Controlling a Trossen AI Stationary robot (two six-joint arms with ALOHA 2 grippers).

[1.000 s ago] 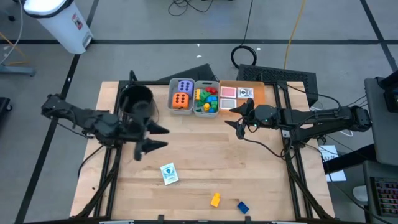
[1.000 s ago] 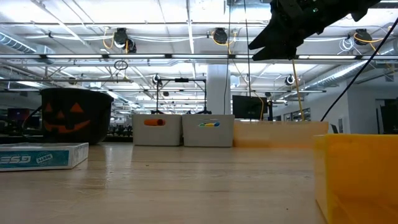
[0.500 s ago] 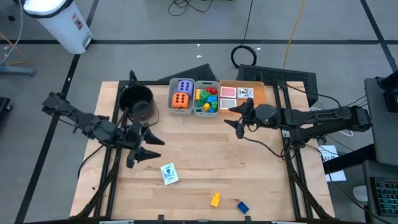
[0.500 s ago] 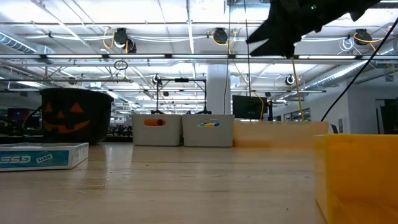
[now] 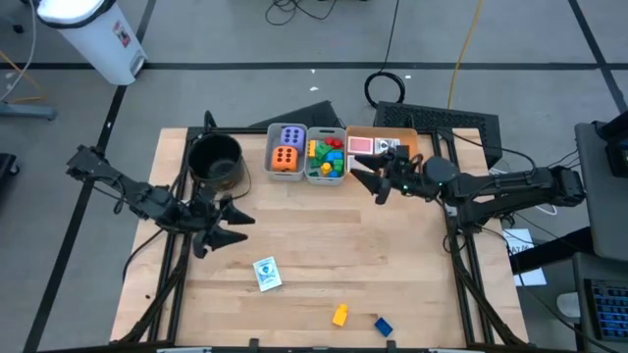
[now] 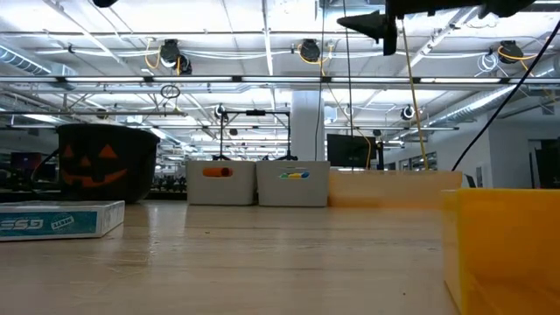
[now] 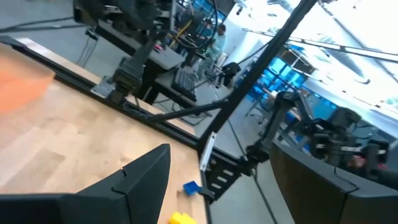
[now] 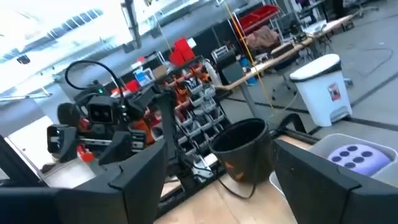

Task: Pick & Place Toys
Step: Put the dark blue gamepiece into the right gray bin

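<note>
The left gripper (image 5: 224,227) hangs open and empty above the bare wood near the black bucket (image 5: 216,161); the right gripper (image 5: 370,178), also open and empty, hovers beside the orange tray (image 5: 410,149). The high view shows the boxed card (image 5: 266,274) lying flat, its long axis slightly skewed to the table edge, with a yellow brick (image 5: 340,315) and a blue brick (image 5: 383,326) near the front edge. The low view shows the card's box (image 6: 58,219) edge-on, cut off at the frame's side. The left wrist view catches the blue brick (image 7: 191,187) and yellow brick (image 7: 182,218), partly hidden.
</note>
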